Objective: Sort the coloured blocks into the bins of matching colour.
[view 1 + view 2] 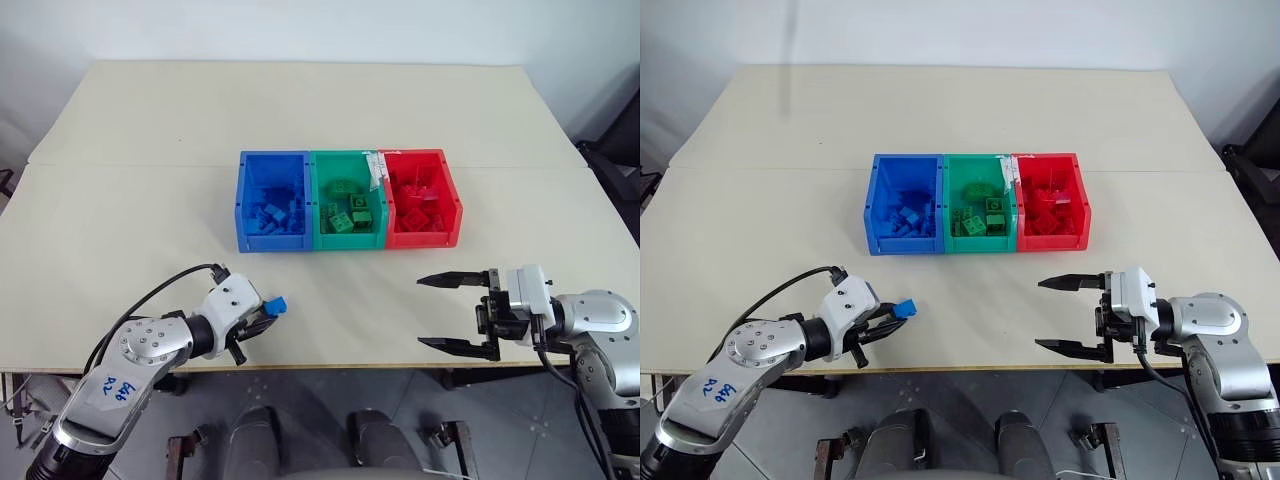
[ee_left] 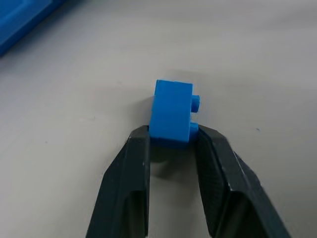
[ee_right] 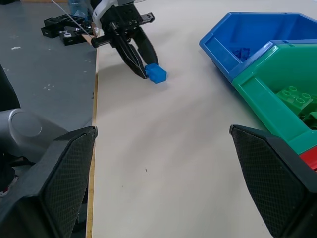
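Left wrist view: a blue block (image 2: pixel 172 114) is pinched between the two black fingers (image 2: pixel 133 168) of the left gripper (image 2: pixel 171 141), only its near end being caught at the fingertips while the rest juts out beyond them. The block is a small bright blue brick, and two round studs are seen on its side. It is held low over the bare cream desk (image 1: pixel 130 220), near the front edge on the robot's left; whether its underside touches the surface cannot be told. In the head views it is seen well short of the bins and straight in front of the blue bin (image 1: pixel 272 200). The bins stand joined in a row at mid-desk: blue, then the green bin (image 1: pixel 347 200), then the red bin (image 1: pixel 423 197), each with bricks of its own colour inside. A white tag (image 1: pixel 375 168) is seen between green and red. To the right, the right gripper (image 1: pixel 437 312) is held with its fingers wide apart and nothing between them, turned toward the left.
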`<state>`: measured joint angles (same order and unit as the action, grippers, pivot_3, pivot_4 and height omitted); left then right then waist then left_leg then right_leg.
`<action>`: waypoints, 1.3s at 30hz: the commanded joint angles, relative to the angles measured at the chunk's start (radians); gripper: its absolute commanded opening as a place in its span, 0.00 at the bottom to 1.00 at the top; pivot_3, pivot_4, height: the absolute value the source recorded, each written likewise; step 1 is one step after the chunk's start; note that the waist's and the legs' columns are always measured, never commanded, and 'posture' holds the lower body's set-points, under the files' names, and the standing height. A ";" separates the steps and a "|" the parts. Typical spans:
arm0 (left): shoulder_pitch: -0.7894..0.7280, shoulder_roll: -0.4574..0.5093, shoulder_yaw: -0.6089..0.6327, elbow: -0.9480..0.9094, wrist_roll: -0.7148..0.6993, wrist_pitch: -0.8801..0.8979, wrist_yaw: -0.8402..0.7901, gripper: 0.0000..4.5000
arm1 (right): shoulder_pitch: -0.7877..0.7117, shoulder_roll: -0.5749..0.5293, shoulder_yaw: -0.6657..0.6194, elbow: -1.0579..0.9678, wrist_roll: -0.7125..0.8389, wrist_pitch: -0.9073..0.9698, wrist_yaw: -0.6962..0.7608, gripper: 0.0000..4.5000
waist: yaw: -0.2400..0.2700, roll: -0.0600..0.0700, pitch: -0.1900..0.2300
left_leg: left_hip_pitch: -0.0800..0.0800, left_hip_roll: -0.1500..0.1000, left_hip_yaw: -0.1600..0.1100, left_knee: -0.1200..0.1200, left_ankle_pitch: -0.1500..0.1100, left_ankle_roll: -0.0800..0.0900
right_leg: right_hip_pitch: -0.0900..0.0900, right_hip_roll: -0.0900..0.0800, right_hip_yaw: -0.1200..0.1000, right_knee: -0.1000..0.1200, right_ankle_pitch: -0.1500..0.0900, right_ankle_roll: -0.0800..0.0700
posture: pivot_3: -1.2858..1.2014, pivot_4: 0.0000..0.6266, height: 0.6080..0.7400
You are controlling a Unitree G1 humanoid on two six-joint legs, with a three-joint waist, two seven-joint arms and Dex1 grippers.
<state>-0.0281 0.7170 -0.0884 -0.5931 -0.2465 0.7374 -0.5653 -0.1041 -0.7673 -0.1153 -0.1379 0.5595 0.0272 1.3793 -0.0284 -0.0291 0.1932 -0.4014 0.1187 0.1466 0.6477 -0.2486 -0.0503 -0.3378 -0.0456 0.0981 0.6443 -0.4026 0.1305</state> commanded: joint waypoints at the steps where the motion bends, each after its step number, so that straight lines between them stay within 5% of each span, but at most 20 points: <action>1: 0.005 -0.023 0.012 0.049 -0.001 -0.093 -0.028 0.21 | 0.005 0.005 -0.021 -0.029 0.010 -0.011 -0.012 1.00 | 0.000 0.000 0.000 | 0.000 0.000 0.000 0.000 0.000 0.000 | 0.000 0.000 0.000 0.000 0.000 0.000 | 0.52 0.24 1.00; 9: -0.102 -0.103 0.196 0.200 -0.150 -0.346 -0.159 0.21 | 0.028 0.068 -0.116 -0.078 0.075 0.041 -0.185 1.00 | -0.001 0.000 0.000 | -0.001 0.001 0.000 -0.001 0.000 0.000 | -0.002 0.000 -0.001 0.000 0.000 0.000 | 0.52 0.24 1.00; 18: -0.582 -0.234 0.093 0.577 -0.010 -0.362 -0.038 0.21 | 0.041 0.181 -0.182 -0.144 0.070 0.065 -0.431 1.00 | 0.001 0.000 0.000 | -0.002 -0.001 0.001 0.001 0.001 0.000 | -0.003 0.001 0.000 0.000 0.002 0.003 | 0.52 0.24 1.00; 23: -0.693 -0.257 0.066 0.724 0.051 -0.353 -0.007 0.21 | 0.048 0.190 -0.177 -0.175 0.059 0.063 -0.452 1.00 | -0.009 0.000 0.000 | -0.002 0.000 0.002 -0.001 0.001 -0.001 | -0.005 0.002 0.001 0.001 0.001 0.005 | 0.52 0.24 1.00; 24: -0.696 -0.257 0.064 0.731 0.057 -0.356 -0.008 0.37 | 0.049 0.191 -0.177 -0.178 0.059 0.061 -0.454 1.00 | -0.010 0.000 0.000 | -0.002 0.001 0.002 -0.001 0.001 -0.001 | -0.006 0.002 0.001 0.001 0.001 0.006 | 0.52 0.24 1.00; 33: -0.605 -0.202 0.140 0.632 0.015 -0.362 -0.057 0.99 | 0.062 0.186 -0.173 -0.175 0.059 0.045 -0.439 1.00 | -0.003 0.000 0.000 | -0.003 0.002 0.003 -0.002 0.002 -0.003 | -0.008 0.003 0.001 0.002 0.001 0.006 | 0.52 0.24 1.00; 36: -0.566 -0.179 0.164 0.598 -0.026 -0.395 -0.127 1.00 | 0.059 0.180 -0.173 -0.163 0.062 0.041 -0.422 1.00 | -0.001 0.000 0.000 | -0.003 0.002 0.002 -0.001 0.002 -0.003 | -0.008 0.003 0.001 0.003 0.001 0.006 | 0.52 0.24 1.00; 39: -0.421 -0.051 0.236 0.599 -0.093 -0.535 -0.365 1.00 | 0.032 0.137 -0.151 -0.119 0.064 0.048 -0.329 1.00 | -0.010 0.000 0.000 | -0.002 0.001 0.002 0.000 0.002 -0.003 | -0.007 0.003 0.001 0.004 0.001 0.006 | 0.52 0.24 1.00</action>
<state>-0.4845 0.6245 0.0864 0.0193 -0.3005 0.2749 -0.8248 -0.0668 -0.6002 -0.2607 -0.2625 0.6142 0.0868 1.0040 -0.0387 -0.0291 0.1932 -0.4029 0.1202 0.1504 0.6463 -0.2469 -0.0532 -0.3447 -0.0427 0.1000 0.6478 -0.4015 0.1365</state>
